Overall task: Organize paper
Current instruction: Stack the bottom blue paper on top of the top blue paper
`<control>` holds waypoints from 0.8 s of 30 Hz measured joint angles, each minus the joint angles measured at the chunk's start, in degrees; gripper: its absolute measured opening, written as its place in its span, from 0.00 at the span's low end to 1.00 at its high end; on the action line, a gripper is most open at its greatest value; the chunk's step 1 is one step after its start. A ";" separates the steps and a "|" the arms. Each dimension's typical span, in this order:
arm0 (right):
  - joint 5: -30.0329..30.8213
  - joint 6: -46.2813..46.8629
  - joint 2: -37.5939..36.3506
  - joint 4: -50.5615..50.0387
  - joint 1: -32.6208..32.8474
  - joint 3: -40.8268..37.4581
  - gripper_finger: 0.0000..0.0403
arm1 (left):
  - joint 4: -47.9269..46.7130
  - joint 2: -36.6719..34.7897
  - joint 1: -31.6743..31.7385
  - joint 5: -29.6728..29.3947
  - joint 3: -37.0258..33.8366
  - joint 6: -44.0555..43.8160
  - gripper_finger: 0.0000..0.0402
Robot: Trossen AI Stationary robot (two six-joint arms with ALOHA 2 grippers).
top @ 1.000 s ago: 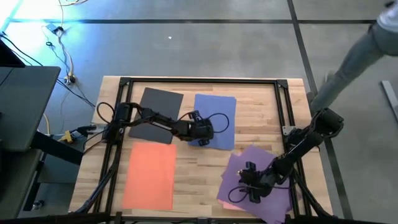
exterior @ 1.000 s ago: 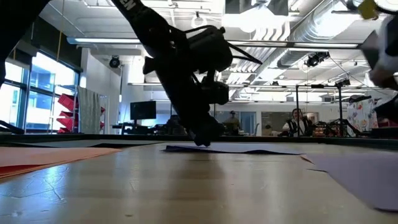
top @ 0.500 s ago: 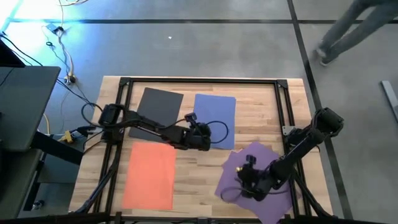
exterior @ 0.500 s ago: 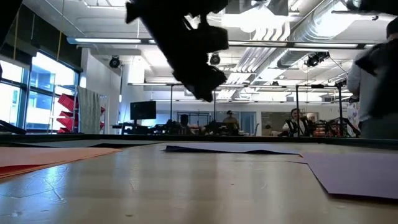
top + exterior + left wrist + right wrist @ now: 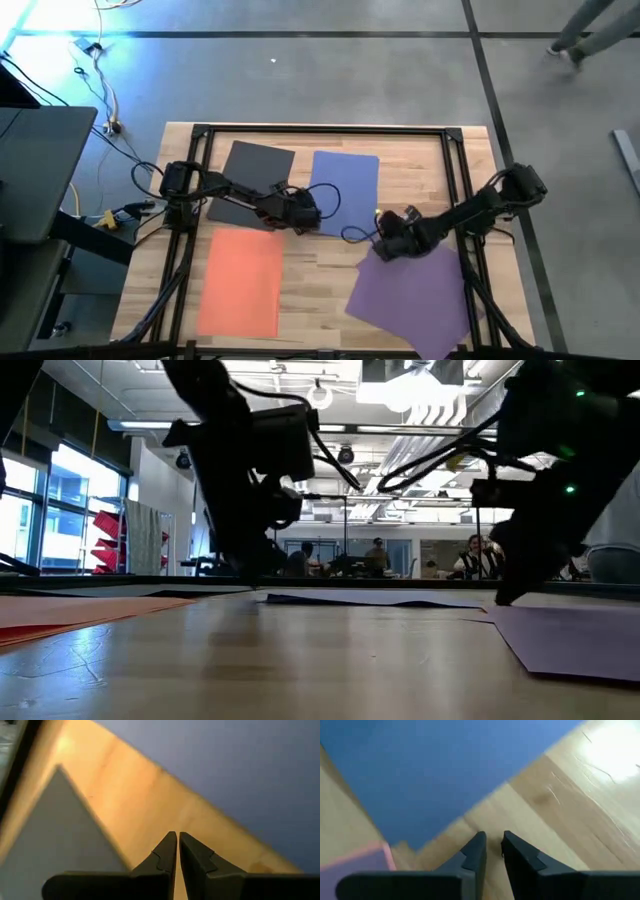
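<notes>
Four sheets of paper lie flat on the wooden table: dark grey (image 5: 250, 182) at the far left, blue (image 5: 347, 190) beside it, orange (image 5: 240, 282) at the near left, purple (image 5: 412, 295) at the near right. A pink edge (image 5: 360, 852) peeks out beside the purple sheet. My left gripper (image 5: 305, 218) is shut over bare wood between the grey sheet (image 5: 60, 835) and the blue sheet (image 5: 240, 780). My right gripper (image 5: 381, 243) stands by the purple sheet's far corner, just off the blue sheet (image 5: 440, 775). Its fingers (image 5: 493, 840) are a narrow gap apart with nothing between them.
A black frame rail (image 5: 320, 130) runs round the table's far and side edges. Cables trail from both arms across the middle (image 5: 345, 232). A person's legs (image 5: 590, 25) pass on the floor beyond the far right corner. People sit in the room behind (image 5: 470, 560).
My left gripper has moved off the blue sheet's near edge and gone toward the table's left. My right gripper has travelled from the purple sheet's near part toward the far edge, to its far corner. The purple sheet has turned and slid, and now covers the pink one.
</notes>
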 joint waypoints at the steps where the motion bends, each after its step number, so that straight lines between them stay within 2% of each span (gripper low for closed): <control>1: -0.10 -1.47 0.03 2.32 -1.03 -0.41 0.09 | 2.07 -0.02 0.13 0.66 -0.75 1.12 0.00; 5: -1.21 -5.30 0.17 6.21 -3.00 -0.71 0.05 | 7.54 -0.07 0.26 2.62 -2.23 2.69 0.00; 16: -0.32 -8.03 0.28 6.17 -3.18 -0.69 0.01 | 7.83 0.06 0.05 3.16 -2.25 2.21 0.00; 19: 0.99 -8.05 -0.02 5.17 -3.13 -0.69 0.01 | 7.02 -0.57 -0.01 2.97 -2.24 2.24 0.00; 24: 3.71 -7.61 -3.29 -1.23 -2.29 -1.04 0.02 | -0.25 -4.48 -1.20 1.19 -0.65 3.15 0.00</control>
